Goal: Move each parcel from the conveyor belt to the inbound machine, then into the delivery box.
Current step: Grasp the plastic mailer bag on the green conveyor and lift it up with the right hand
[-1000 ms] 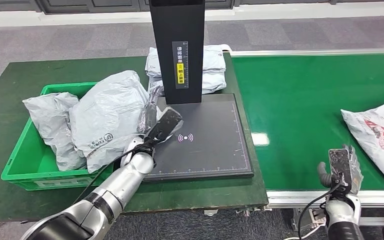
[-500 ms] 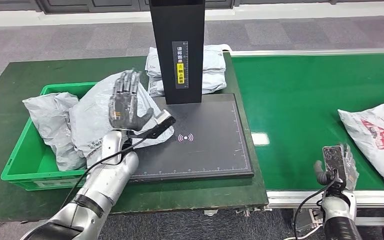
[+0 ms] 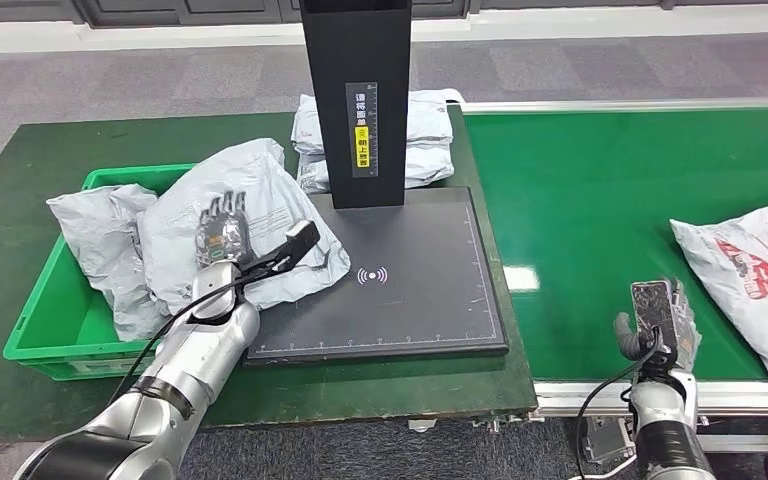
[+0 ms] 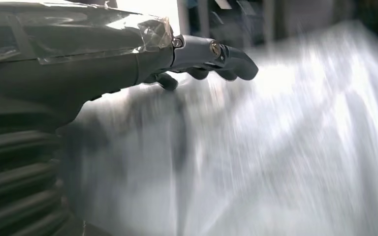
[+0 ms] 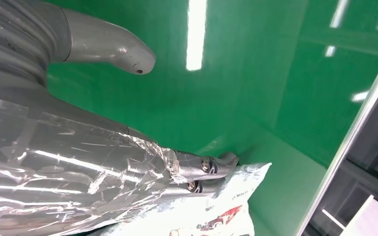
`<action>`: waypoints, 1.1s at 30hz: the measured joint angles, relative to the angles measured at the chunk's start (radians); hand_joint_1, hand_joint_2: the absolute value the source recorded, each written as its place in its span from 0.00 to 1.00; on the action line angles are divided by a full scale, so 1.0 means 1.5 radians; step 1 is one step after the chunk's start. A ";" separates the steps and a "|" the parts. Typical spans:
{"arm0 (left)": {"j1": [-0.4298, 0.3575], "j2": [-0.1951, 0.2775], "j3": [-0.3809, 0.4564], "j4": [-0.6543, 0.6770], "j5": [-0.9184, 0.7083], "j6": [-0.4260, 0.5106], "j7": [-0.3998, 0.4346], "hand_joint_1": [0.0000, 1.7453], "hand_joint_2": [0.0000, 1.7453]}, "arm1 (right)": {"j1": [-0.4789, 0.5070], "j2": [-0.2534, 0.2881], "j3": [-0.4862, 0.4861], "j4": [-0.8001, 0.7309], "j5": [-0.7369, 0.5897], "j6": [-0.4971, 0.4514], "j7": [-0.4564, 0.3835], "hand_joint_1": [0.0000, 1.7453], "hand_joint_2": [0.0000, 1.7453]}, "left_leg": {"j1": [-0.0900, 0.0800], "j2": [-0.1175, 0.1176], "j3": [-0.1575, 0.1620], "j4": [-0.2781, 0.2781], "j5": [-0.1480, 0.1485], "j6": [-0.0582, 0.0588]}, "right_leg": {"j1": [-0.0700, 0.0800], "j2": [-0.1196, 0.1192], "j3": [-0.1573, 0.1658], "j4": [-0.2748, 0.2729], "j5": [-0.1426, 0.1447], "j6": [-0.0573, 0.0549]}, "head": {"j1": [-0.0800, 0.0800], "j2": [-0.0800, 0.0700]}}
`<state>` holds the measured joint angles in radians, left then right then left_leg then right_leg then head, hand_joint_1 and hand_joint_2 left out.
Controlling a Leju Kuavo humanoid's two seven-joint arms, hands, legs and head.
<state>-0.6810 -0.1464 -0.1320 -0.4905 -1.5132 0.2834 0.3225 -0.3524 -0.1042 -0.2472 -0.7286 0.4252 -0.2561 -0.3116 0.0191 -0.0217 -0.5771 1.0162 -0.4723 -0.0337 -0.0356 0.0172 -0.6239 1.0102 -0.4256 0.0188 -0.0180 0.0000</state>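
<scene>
The left hand (image 3: 222,228) hovers with fingers apart and empty over the grey parcel (image 3: 235,205) by the green box (image 3: 35,330). The right hand (image 3: 660,320), upright at the conveyor belt (image 3: 600,200) edge, has fingers spread and empty.

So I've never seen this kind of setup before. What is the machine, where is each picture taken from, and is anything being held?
It is a humanoid robot sorting parcels. The head view looks down from its body; the other two come from cameras at its wrists. Its left hand moves open over a grey parcel lying half in the green delivery box, half on the black inbound machine. Its right hand is open over the conveyor belt, near a white parcel. Neither hand grips anything.
</scene>
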 joint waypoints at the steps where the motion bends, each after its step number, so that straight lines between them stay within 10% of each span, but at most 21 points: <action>1: -0.001 0.001 0.000 0.011 0.010 -0.034 -0.019 0.00 1.00 | -0.002 0.000 -0.001 0.003 0.002 0.001 0.000 0.00 1.00 | 0.000 0.000 0.000 0.000 0.000 0.000 | 0.000 0.000 0.000 0.000 0.000 0.000 | 0.000 0.000; 20: -0.026 0.003 0.004 0.056 0.051 -0.113 -0.087 0.00 1.00 | -0.010 0.000 -0.002 0.022 0.009 0.008 0.000 0.00 1.00 | 0.000 -0.001 0.001 0.000 0.000 0.000 | 0.000 -0.001 0.001 0.000 0.000 0.000 | 0.000 0.000; 24: -0.031 0.005 0.024 0.059 0.126 -0.174 -0.169 1.00 1.00 | -0.011 0.000 -0.002 0.023 0.016 0.010 0.010 0.00 1.00 | 0.000 -0.001 0.001 0.000 0.000 0.000 | 0.000 -0.001 0.002 0.000 0.000 0.000 | 0.000 0.000; 33: -0.021 0.006 0.056 0.000 0.181 0.092 -0.182 1.00 1.00 | -0.006 0.001 -0.002 0.023 0.003 0.012 0.007 0.00 1.00 | 0.000 -0.001 0.001 0.000 0.000 0.000 | 0.000 -0.001 0.001 0.000 0.000 0.000 | 0.000 0.000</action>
<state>-0.7122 -0.1369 -0.0475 -0.4904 -1.2412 0.4207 0.0499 -0.3614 -0.1025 -0.2506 -0.6939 0.4292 -0.2378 -0.3015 0.0193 -0.0231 -0.5760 1.0161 -0.4718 -0.0336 -0.0353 0.0159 -0.6220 1.0102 -0.4257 0.0190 -0.0179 0.0000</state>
